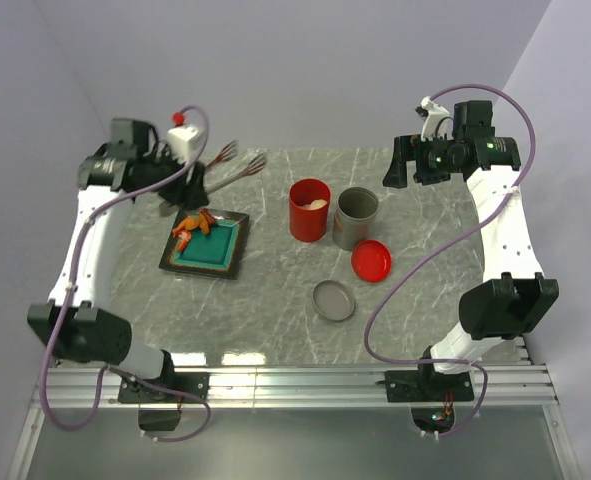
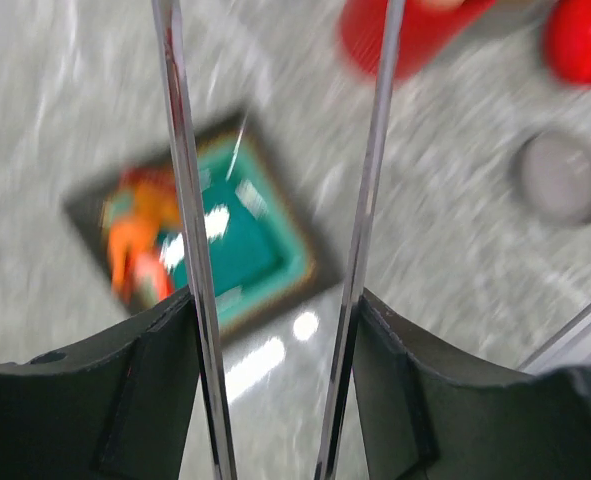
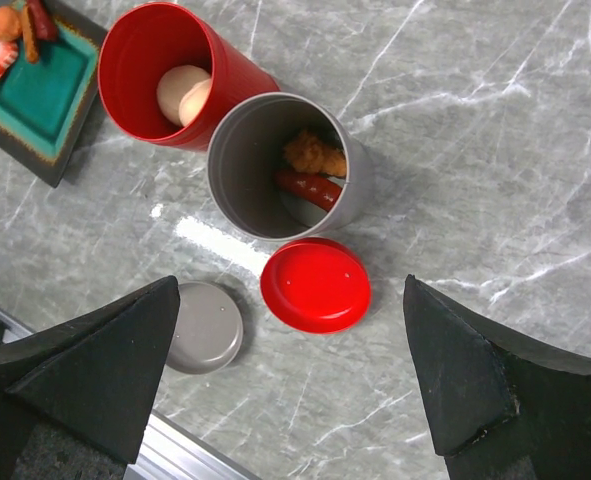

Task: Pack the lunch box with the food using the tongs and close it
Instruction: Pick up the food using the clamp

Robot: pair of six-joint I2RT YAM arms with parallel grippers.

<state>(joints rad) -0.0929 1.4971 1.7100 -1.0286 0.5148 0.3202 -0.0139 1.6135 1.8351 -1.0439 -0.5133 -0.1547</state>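
Top external view shows the left gripper (image 1: 187,178) at the far left of the marble table (image 1: 425,300), clamped on the tongs (image 1: 231,167), whose forked tips point toward the far middle. From the left wrist, the two thin metal arms run up between the fingers (image 2: 145,390), one against each pad. Just near of it lies the dark tray (image 1: 223,250) with orange and red food (image 1: 192,229) heaped in its far-left corner. The red lunch box (image 1: 309,212) stands upright at centre, open, two pale egg-like balls (image 3: 183,93) inside. A grey canister (image 3: 237,170) touches its right side, holding a sausage (image 3: 310,188). The red lid (image 3: 315,285) and a grey lid (image 3: 207,327) lie flat nearer. The right gripper (image 3: 290,300) hangs above them, jaws wide apart and empty.
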